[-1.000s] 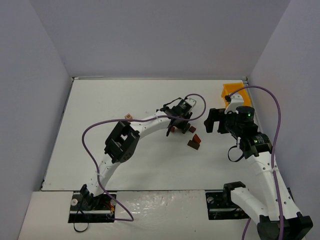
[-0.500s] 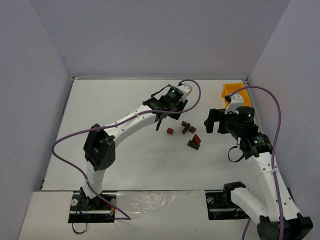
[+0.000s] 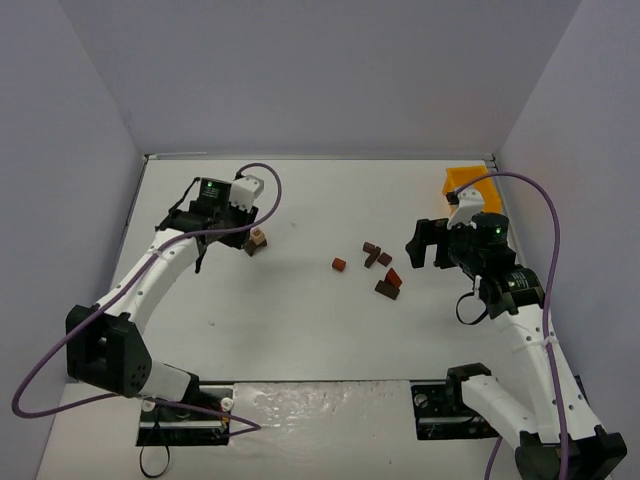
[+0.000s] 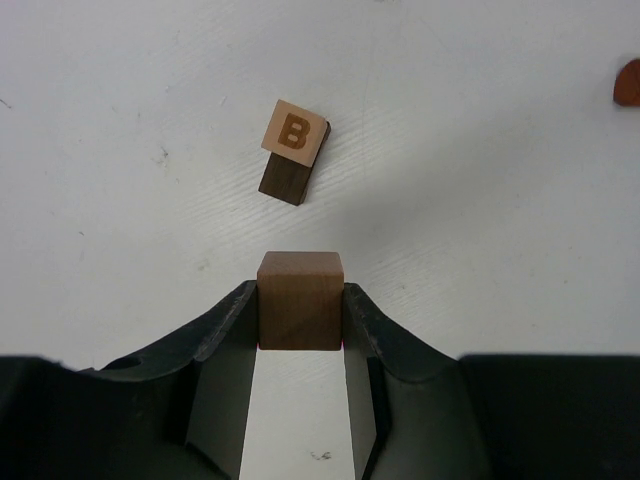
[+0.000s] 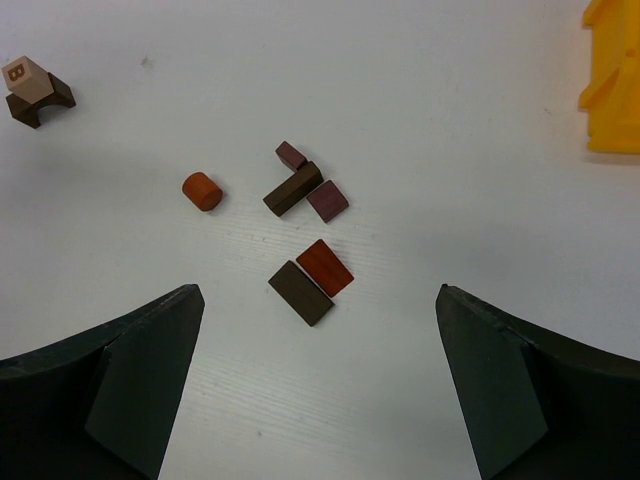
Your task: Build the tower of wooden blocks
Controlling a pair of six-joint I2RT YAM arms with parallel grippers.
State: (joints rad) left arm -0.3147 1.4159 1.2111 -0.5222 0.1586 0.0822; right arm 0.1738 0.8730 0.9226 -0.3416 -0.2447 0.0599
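We hold a reddish-brown wooden cube in our left end effector, a two-block pale-on-dark wooden tower ahead, six pieces unstacked.

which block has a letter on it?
The light tan cube stamped B, sitting on a dark brown block. No other block shows any marking.

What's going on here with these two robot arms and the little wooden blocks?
The left hand is shut on a reddish-brown cube, held just short of the tower, so far only a pale block marked B on a dark brown piece, at the left side of the table. The cube isn't on it yet. The right hand is open and empty, hovering by the loose blocks mid-table. A yellow bin sits in the far right corner.
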